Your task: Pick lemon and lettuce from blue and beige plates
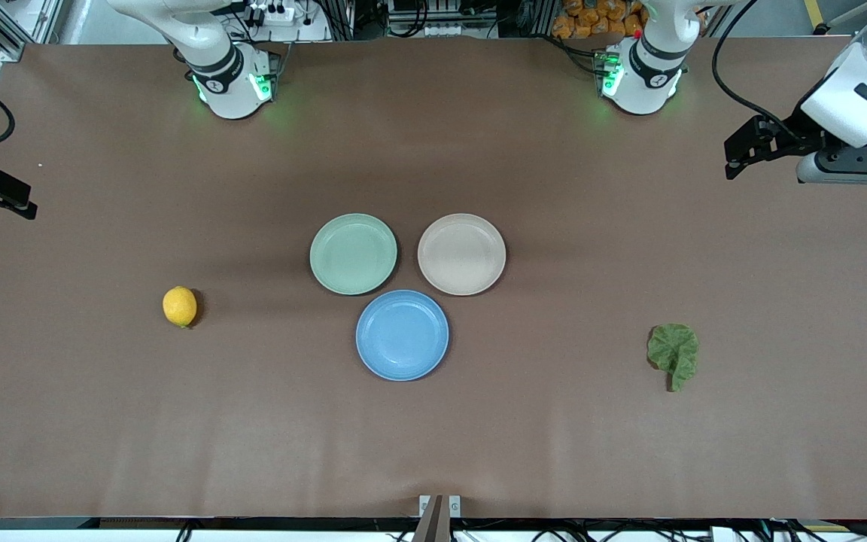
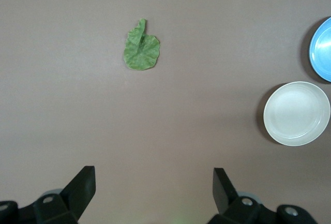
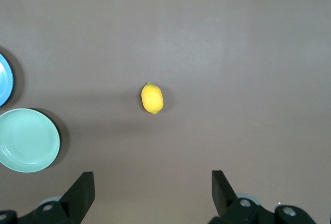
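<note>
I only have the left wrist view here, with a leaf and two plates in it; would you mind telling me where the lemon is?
Observer: The lemon lies on the bare table toward the right arm's end, not on any plate.
Operator: Thank you. Are there more plates than my two?
Observer: Yes, a mint-green plate sits beside the beige plate, both farther from the front camera than the blue plate.
Operator: And where is the right gripper?
Observer: The right gripper hangs open above the table at its own end, looking down on the lemon, holding nothing.
</note>
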`<move>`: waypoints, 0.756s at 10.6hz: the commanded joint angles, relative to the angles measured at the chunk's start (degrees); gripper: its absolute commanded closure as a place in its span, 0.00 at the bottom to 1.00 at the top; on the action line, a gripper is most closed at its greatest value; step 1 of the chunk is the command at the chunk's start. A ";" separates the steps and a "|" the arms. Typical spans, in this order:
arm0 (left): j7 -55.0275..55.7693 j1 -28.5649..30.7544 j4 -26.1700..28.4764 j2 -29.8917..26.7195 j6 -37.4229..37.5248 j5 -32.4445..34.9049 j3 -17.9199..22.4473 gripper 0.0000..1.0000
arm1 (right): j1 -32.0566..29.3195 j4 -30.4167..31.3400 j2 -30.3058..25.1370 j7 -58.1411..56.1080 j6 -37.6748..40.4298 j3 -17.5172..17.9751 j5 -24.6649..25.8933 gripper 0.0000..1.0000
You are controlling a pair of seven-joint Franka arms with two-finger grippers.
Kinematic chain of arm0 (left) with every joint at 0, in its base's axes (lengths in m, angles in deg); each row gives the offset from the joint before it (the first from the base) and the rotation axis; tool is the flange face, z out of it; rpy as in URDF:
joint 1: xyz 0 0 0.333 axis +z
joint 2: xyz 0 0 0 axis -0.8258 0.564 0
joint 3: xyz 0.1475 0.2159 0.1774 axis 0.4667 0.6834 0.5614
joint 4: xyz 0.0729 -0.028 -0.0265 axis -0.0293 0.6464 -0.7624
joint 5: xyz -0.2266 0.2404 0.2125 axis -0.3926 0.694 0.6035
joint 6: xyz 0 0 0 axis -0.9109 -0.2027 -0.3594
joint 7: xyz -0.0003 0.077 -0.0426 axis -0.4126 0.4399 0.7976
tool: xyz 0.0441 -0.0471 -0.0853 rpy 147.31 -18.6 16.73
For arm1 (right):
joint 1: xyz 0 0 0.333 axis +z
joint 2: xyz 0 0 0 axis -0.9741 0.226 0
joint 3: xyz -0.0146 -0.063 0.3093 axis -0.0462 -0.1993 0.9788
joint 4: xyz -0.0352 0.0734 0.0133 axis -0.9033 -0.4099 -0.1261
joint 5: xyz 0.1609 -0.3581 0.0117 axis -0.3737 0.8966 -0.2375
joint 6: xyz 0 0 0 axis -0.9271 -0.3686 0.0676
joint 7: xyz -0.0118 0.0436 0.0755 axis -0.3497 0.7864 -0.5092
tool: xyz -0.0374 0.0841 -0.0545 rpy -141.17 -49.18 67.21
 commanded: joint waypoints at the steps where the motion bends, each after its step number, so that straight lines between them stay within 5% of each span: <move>1: -0.57 0.18 -1.57 0.89 -1.18 -0.76 -0.26 0.00 | -0.05 -0.97 0.22 1.70 -1.32 0.09 -1.84 0.00; 8: -0.57 0.09 -1.57 0.98 -2.25 0.11 -0.35 0.00 | -0.31 -0.88 0.13 1.79 -2.12 0.00 -3.78 0.00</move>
